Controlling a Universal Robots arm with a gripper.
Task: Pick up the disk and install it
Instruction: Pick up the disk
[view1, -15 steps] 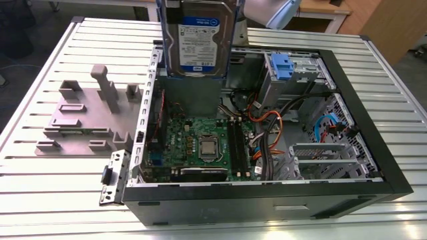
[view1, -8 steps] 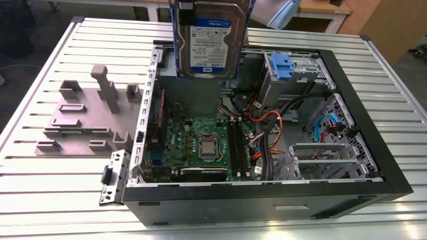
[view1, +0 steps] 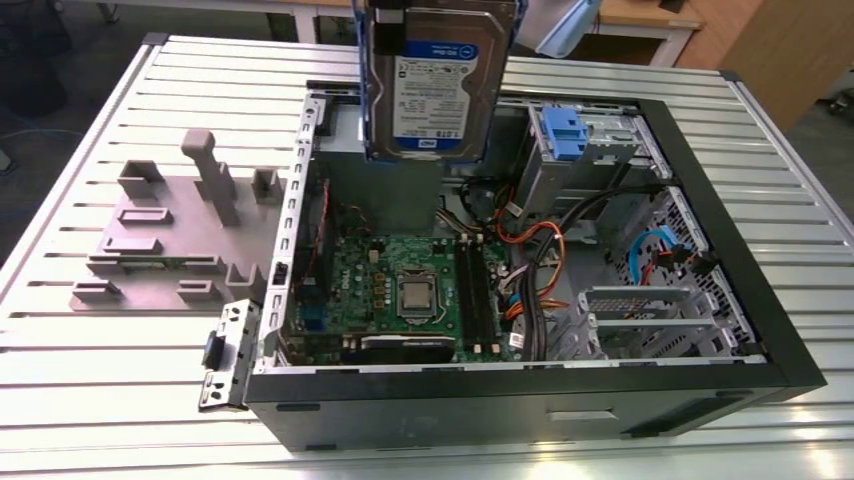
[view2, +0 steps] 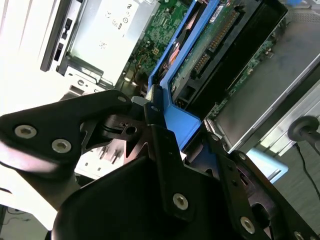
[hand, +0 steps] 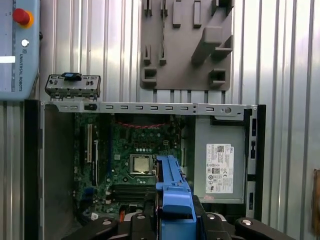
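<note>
Bright overhead light: white glare on the slatted metal table (view1: 561, 465), even light on the disk (view1: 434, 80), shadow inside the computer case (view1: 507, 395).

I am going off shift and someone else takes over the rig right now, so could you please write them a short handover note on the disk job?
Gripper: shut on the disk, clamping it by its blue side rails.
Disk: hanging upright in the air above the open computer case, label facing the exterior camera.
Done: the disk is picked up.
Left: installing it. It sits in no bay yet, and the metal cage with the blue latch is off to the exterior view's right of it.
</note>
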